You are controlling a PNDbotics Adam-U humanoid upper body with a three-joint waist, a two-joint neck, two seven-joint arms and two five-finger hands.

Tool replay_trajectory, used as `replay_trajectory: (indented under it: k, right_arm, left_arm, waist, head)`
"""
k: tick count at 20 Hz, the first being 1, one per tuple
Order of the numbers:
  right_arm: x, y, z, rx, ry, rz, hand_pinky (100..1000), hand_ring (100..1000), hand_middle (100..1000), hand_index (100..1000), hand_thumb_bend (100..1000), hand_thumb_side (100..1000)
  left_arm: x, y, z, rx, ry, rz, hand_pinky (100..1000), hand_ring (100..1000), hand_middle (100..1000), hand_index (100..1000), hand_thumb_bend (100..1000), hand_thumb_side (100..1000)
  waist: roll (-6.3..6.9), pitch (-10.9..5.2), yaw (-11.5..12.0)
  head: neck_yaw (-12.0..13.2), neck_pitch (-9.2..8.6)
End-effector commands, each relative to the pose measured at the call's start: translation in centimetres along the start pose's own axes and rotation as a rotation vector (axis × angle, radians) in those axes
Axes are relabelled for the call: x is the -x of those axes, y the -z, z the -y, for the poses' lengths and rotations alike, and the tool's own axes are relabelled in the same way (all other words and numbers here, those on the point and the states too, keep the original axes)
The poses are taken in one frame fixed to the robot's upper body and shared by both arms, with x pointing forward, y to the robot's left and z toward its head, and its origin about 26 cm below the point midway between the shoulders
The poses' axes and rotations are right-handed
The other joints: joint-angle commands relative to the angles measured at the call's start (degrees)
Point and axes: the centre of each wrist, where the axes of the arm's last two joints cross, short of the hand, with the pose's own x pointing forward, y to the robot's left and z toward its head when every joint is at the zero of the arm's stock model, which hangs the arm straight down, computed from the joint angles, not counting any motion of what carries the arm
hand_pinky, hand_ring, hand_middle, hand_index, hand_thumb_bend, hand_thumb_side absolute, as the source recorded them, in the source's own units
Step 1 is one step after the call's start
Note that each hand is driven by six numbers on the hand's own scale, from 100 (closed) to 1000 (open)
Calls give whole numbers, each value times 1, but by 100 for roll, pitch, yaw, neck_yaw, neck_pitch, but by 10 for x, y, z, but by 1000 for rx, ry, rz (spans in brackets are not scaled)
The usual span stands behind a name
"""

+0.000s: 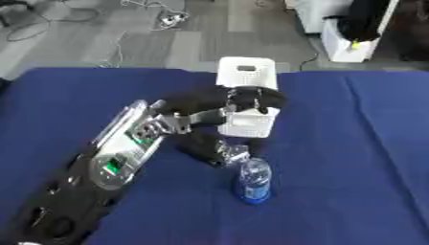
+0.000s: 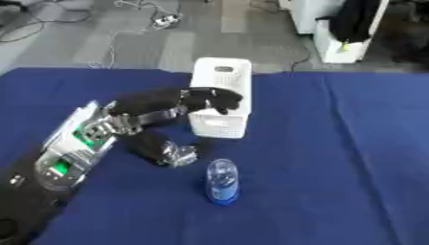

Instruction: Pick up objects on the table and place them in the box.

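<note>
While the left hand (image 1: 251, 99) hung in front of the white slotted box (image 1: 248, 76), fingers stretched out with no visible object, a clear water bottle (image 1: 254, 180) stood nearby on the blue-covered desk (image 1: 360, 143).

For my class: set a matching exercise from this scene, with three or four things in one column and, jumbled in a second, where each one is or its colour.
Things:
1. white box
2. water bottle
3. left hand
4. tablecloth

Descriptions:
A. dark blue, covering the table
B. above the table, in front of the box
C. upright, nearest the camera, blue label
D. perforated sides, at the table's far middle

Pairs: 1-D, 2-C, 3-B, 4-A
</note>
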Motion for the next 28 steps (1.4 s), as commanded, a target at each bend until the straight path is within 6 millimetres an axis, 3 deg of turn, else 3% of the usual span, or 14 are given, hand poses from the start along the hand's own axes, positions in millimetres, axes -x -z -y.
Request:
replay_trajectory:
  k: [1, 11, 28]
  right_arm:
    - [-18, 12, 1, -25, -29, 38, 901, 835, 827, 867, 100, 1000]
    - [-17, 12, 1, -28, -28, 35, 902, 833, 828, 868, 100, 1000]
    - [-18, 14, 0, -40, -30, 37, 903, 833, 828, 868, 100, 1000]
  left_arm:
    - [-5, 0, -7, 51, 50, 18, 850, 846, 968, 955, 100, 906]
    - [-3, -2, -1, 115, 65, 6, 869, 860, 983, 984, 100, 998]
    - [0, -2, 2, 164, 27, -8, 893, 876, 996, 990, 100, 1000]
  waist:
    - [-15, -59, -3]
    - [-26, -39, -5]
    - [-13, 1, -42]
  head:
    - [-64, -63]
    - [-85, -66]
    - [-118, -88]
